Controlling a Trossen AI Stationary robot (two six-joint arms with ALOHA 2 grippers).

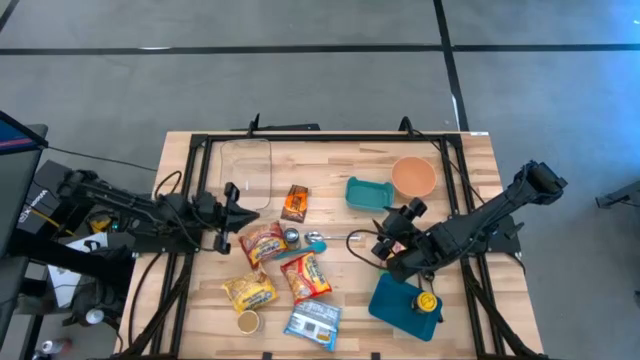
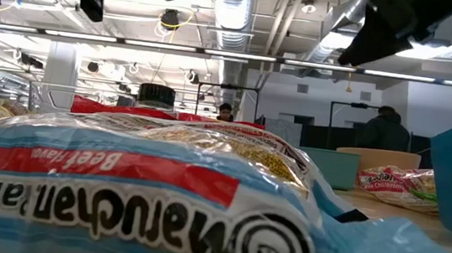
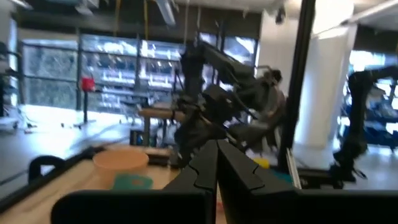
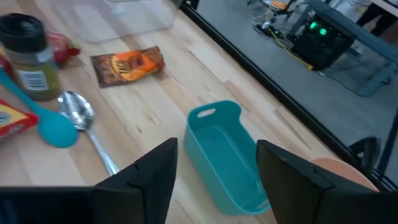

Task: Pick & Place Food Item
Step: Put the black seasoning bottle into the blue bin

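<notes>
Food items lie in a loose cluster at table centre, around the silver spoon [image 1: 316, 240] as landmark. Just left of the spoon: a small dark-lidded jar [image 1: 292, 237] and a red/yellow ramen pack [image 1: 262, 243]. Below the spoon: a second red/yellow pack [image 1: 308, 277], w/ a yellow pack [image 1: 249, 290] further left and a blue ramen pack [image 1: 314, 322] lowest, near the table's front edge. Above-left of the spoon: a small orange-and-brown snack packet [image 4: 127, 66], flat on the wood, apart from the rest. A teal spoon [image 4: 43, 121] lies touching the silver one.

Right of the spoon: small teal tray [image 4: 225, 155], empty, upright. Beyond it an orange bowl [image 1: 413, 177]. Clear container [image 1: 246, 165] sits up-left of the spoon, past the snack packet.

Right gripper [image 1: 388, 238] hovers just right of the spoon; wrist view looks down at the teal tray btwn its fingers [image 4: 152, 174], which stand apart w/ nothing between them. Below it, a bigger teal tray [image 1: 398, 302] w/ a yellow item in it.

Left gripper [image 1: 232, 212] is left of the spoon, near the ramen pack, fingers together, holding nothing.
</notes>
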